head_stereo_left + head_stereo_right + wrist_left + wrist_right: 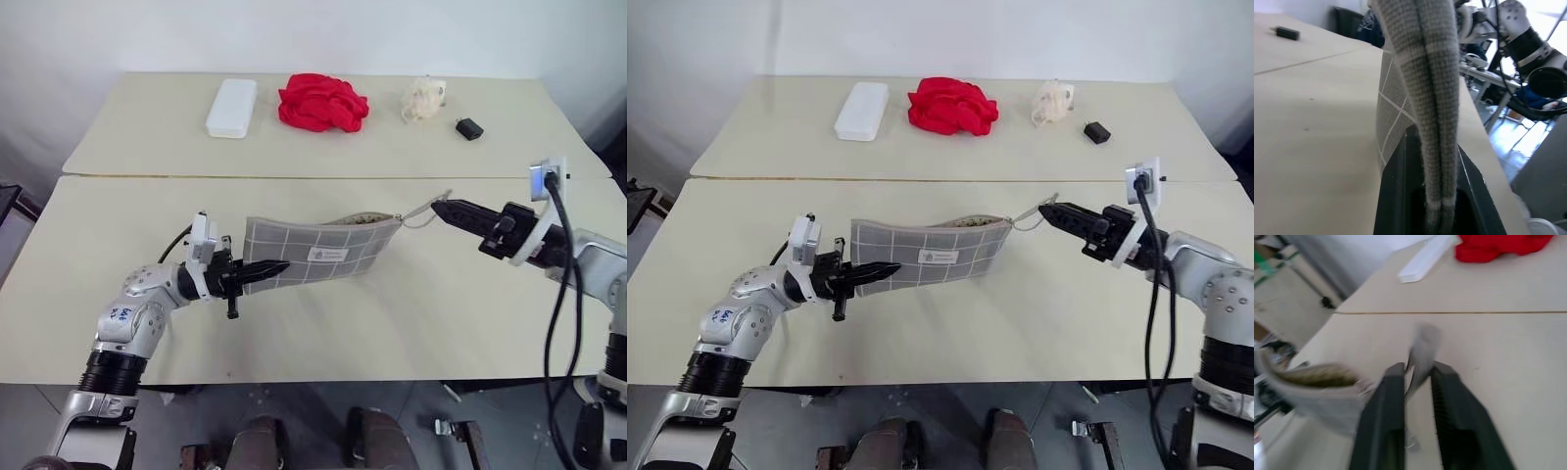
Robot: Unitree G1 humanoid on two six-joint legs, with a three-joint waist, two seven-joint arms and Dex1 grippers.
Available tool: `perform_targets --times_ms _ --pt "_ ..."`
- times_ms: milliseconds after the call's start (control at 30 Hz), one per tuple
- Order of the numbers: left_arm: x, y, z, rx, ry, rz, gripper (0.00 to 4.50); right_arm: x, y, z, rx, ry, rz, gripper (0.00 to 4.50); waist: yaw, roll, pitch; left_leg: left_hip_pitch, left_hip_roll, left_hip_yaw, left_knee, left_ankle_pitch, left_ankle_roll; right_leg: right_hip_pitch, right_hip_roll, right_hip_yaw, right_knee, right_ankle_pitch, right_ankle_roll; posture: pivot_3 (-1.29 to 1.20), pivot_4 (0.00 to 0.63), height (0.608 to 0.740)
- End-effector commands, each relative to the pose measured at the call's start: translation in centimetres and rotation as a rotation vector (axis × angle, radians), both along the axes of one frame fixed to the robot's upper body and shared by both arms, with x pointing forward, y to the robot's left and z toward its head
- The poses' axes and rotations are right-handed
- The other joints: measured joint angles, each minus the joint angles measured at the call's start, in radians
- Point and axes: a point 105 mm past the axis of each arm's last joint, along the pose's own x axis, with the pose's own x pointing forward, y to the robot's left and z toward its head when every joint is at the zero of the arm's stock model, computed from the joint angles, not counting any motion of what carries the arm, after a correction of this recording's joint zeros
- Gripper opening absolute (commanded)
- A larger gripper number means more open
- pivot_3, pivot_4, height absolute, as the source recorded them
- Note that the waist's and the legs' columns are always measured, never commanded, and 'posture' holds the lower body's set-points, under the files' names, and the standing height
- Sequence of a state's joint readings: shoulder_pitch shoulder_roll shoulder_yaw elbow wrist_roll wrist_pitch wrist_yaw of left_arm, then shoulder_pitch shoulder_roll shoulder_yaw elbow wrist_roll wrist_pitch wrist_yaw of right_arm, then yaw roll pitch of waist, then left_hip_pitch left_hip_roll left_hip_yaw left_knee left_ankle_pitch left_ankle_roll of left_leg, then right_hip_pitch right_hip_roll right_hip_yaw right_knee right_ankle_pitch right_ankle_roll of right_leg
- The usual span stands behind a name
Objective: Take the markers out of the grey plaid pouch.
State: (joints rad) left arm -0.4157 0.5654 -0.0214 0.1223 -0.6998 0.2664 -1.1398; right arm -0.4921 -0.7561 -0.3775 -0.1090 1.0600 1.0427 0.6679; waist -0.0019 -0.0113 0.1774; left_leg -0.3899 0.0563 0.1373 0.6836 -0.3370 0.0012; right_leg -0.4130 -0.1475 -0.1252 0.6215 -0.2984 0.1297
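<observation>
Gaping pouch (323,253) mouth, contents blurred, left gripper (265,271) clamping end

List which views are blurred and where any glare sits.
Right wrist view: motion-blurred, the zip cord between the right claw fingers smeared. Left wrist view: the grey plaid pouch soft up close, bright glare at upper right. Both eye views: sharp, evenly lit.

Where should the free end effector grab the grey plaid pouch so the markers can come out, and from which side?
Probably the open zip edge of the grey plaid pouch, near its cord end, coming from the robot's right. The left end effector is shut on the closed end, holding the pouch stretched above the table, mouth up and gaping. The right end effector sits at that end, the zip cord between its fingers.
</observation>
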Motion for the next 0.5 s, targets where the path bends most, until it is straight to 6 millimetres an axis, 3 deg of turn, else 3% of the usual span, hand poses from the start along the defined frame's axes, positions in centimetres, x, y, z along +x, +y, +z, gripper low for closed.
perform_targets --times_ms 33,100,200,333,400,500 --pt "-0.5 -0.2 0.4 -0.010 -0.058 -0.033 0.00 -0.5 -3.1 0.7 -0.184 -0.150 -0.095 2.22 0.009 0.000 0.000 0.000 0.000 0.000 0.000 0.000 0.000 0.000 0.000 0.000 0.000 0.000 0.000 0.00 0.150 0.740" --pt "-0.4 -0.3 0.1 0.002 -0.071 -0.045 0.00 -1.0 -4.8 0.8 -0.175 -0.187 -0.105 2.86 0.019 0.000 0.000 0.000 0.000 0.000 0.001 0.000 0.000 0.001 0.000 0.000 -0.001 0.000 0.001 0.00 0.150 0.740" --pt "-0.5 -0.5 -0.1 0.037 -0.129 -0.084 0.00 -2.1 -6.7 0.6 -0.225 -0.166 -0.083 2.86 0.025 0.000 0.000 0.000 -0.001 0.001 0.001 0.000 0.000 0.001 0.000 0.001 -0.001 0.001 0.001 0.00 0.150 0.740" --pt "0.0 -1.0 0.2 0.018 -0.201 -0.082 0.00 -2.7 -7.8 1.1 -0.269 -0.126 -0.037 2.86 0.025 0.000 0.000 0.001 -0.001 0.002 0.001 0.000 0.000 0.001 0.000 0.002 -0.001 0.001 0.001 0.00 0.150 0.740" --pt "0.1 -1.8 -0.1 0.035 -0.293 -0.087 0.00 -2.9 -5.8 2.7 -0.303 -0.203 0.035 3.21 0.024 0.000 0.000 0.002 0.000 0.002 0.002 0.000 0.001 0.001 0.000 0.002 -0.001 0.001 0.001 0.00 0.150 0.740" --pt "-0.3 -2.9 -0.5 0.030 -0.353 -0.109 0.00 -3.3 -2.4 3.5 -0.361 -0.280 0.149 3.98 0.017 0.000 0.000 0.002 0.000 0.002 0.002 0.000 0.001 0.001 0.000 0.002 0.000 0.001 0.001 0.00 0.150 0.740"
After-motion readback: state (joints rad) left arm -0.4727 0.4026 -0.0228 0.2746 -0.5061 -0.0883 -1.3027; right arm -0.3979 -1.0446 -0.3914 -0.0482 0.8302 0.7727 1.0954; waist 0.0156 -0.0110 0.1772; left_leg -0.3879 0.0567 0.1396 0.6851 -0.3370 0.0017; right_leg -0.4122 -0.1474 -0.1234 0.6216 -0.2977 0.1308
